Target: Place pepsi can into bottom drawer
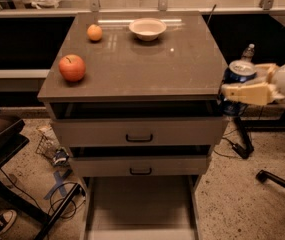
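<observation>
The pepsi can [235, 74], dark blue with a silver top, is upright in my gripper [234, 90] at the right edge of the cabinet, a little higher than the cabinet top. The cream fingers [247, 91] are shut around the can's side. The bottom drawer [139, 206] is pulled out low at the front of the cabinet, a pale grey shallow tray with nothing visible in it. The can is well above it and to its right.
The cabinet top [142, 59] carries a red apple [72, 67], an orange [94, 32] and a white bowl [147, 28]. Two upper drawers [139, 132] with black handles stand slightly open. A water bottle [248, 52] stands behind the gripper. Cables and a chair base lie on the floor.
</observation>
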Available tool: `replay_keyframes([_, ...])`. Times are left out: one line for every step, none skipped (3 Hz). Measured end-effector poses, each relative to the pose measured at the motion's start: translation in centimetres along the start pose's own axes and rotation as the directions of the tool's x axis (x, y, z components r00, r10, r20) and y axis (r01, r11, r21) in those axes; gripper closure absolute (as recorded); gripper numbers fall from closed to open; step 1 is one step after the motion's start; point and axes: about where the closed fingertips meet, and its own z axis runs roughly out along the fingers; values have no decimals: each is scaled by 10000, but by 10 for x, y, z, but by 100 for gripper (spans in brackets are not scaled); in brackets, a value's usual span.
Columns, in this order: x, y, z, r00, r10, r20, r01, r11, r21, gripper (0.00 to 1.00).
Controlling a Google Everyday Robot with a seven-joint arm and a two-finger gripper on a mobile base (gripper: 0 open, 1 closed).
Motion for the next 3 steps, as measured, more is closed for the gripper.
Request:
replay_keyframes([50,17,29,9979,649,-69,-646,9971,400,100])
replay_keyframes([125,43,63,9929,1169,-229,-1162,9928,307,100])
replay_keyframes([194,53,97,9898,1304,-581,-1333,9899,-484,100])
